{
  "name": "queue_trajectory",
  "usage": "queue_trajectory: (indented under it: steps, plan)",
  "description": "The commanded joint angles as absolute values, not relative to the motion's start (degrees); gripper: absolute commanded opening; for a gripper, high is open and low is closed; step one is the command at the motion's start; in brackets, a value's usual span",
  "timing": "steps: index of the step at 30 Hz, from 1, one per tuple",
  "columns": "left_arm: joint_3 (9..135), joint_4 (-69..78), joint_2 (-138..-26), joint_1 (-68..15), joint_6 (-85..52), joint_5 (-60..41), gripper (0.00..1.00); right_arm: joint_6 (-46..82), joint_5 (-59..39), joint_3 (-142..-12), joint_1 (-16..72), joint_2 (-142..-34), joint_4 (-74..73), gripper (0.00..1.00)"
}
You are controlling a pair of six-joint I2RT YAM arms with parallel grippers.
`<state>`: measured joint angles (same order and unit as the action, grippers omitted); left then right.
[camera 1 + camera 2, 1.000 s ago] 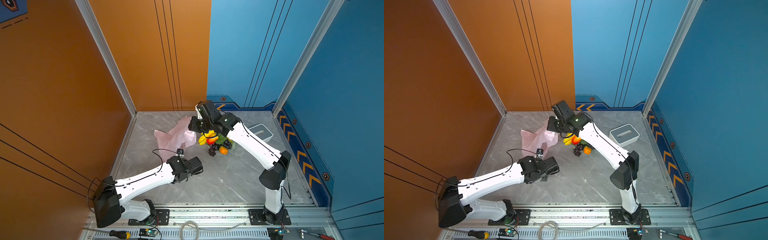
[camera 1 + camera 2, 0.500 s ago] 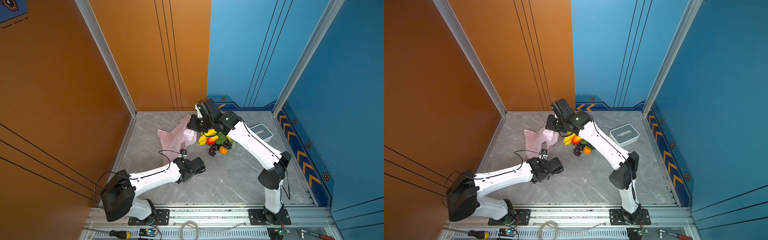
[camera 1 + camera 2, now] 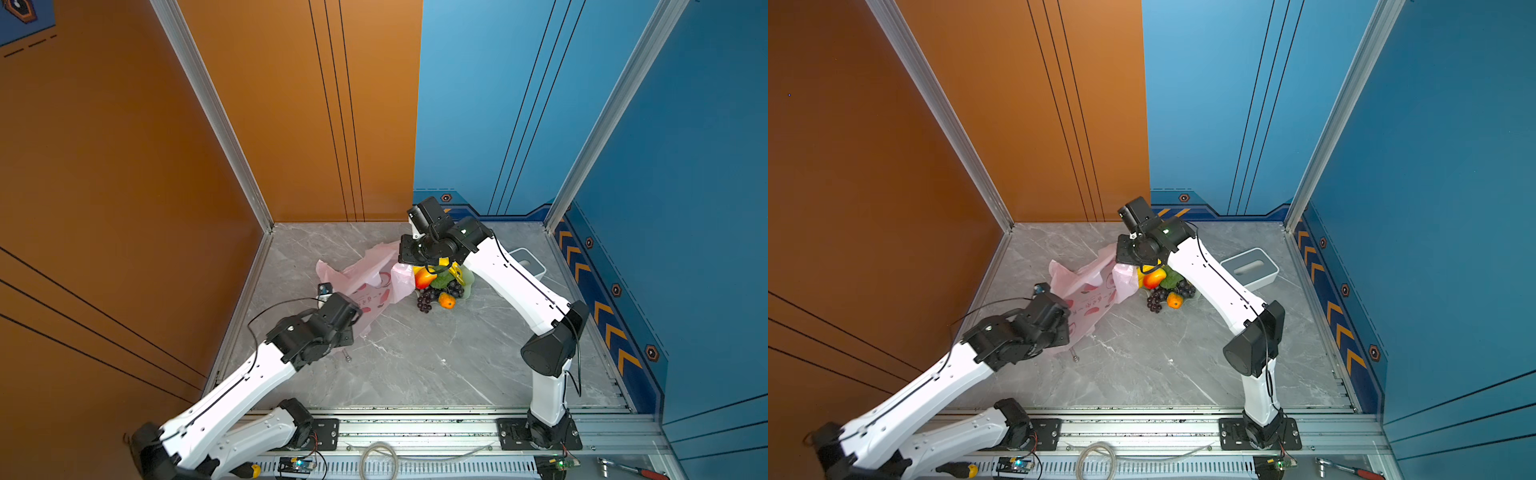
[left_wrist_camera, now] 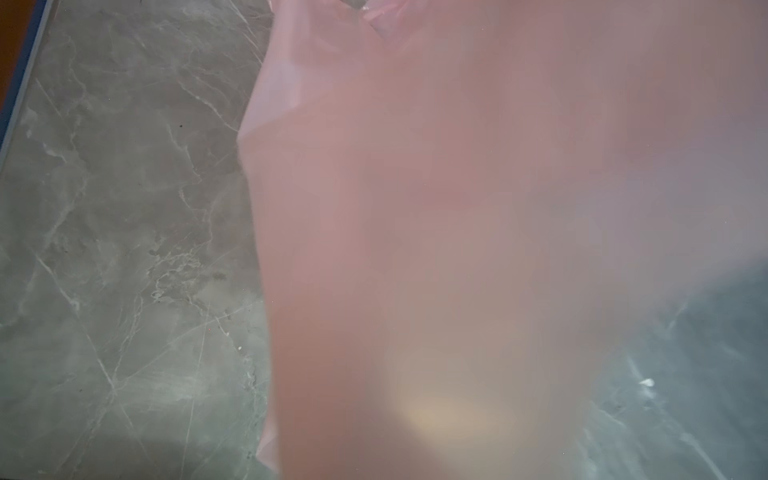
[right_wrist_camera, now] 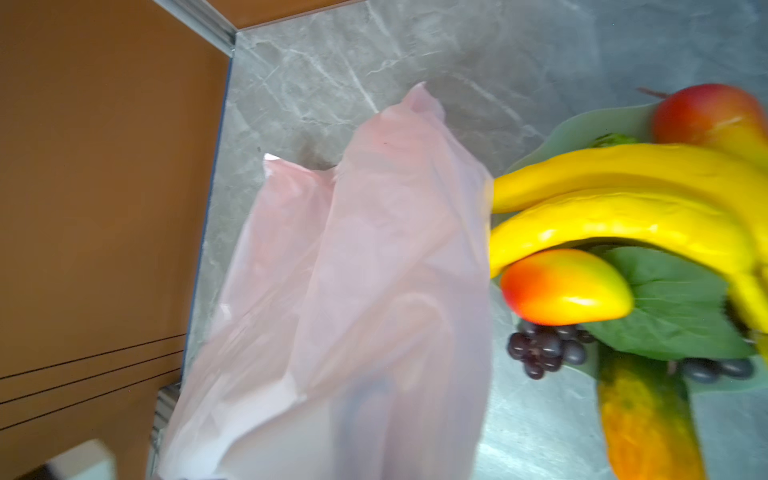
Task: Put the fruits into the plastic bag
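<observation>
1. The fruits [image 3: 440, 286] sit heaped on the green dish [image 3: 468, 277]. None shows inside the plastic bag [image 3: 365, 278], which is held up just beside the dish.
2. The right claw [image 3: 402, 261] is closed on the bag's rim nearest the dish. Any pull could tear the thin film or slip it free.
3. The left claw [image 3: 355, 313] is closed too, apparently on the bag's end farthest from the dish. That leaves neither claw free to carry fruit.
4. The bag's mouth looks collapsed. Dragging it could sweep the grapes [image 3: 424, 297] from the dish's edge.
</observation>
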<state>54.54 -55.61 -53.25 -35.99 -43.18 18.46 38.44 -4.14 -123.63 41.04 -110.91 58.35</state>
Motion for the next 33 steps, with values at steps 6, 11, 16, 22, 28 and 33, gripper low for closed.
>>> queue_trajectory:
  steps: [6, 11, 16, 22, 28, 33]
  plan:
    - [64.69, -63.75, -52.10, -24.76, -37.21, 2.58, 0.00, 34.29, -3.65, -125.84, 40.93, -106.71, 60.73, 0.00]
    - [68.99, -65.65, -54.90, -22.88, -36.02, 3.61, 0.00, 34.04, -4.40, -125.91, 41.79, -106.85, 61.08, 0.00]
    - [74.01, -65.45, -63.95, -17.80, -35.10, 4.27, 0.00, 32.84, -4.16, -129.25, 41.42, -112.81, 59.15, 0.00]
    - [101.33, -63.19, -79.54, -16.27, -28.95, 6.66, 0.00, 31.88, -5.63, -161.14, 40.99, -128.24, 54.47, 0.00]
    - [124.37, -61.85, -82.79, -30.90, -15.33, 21.37, 0.00, 14.91, -0.49, -144.47, 45.89, -110.83, 27.45, 0.00]
    - [111.77, -46.18, -72.26, -49.87, -2.35, 39.28, 0.00, 6.28, 5.78, -126.14, 48.99, -98.74, 14.14, 0.00]
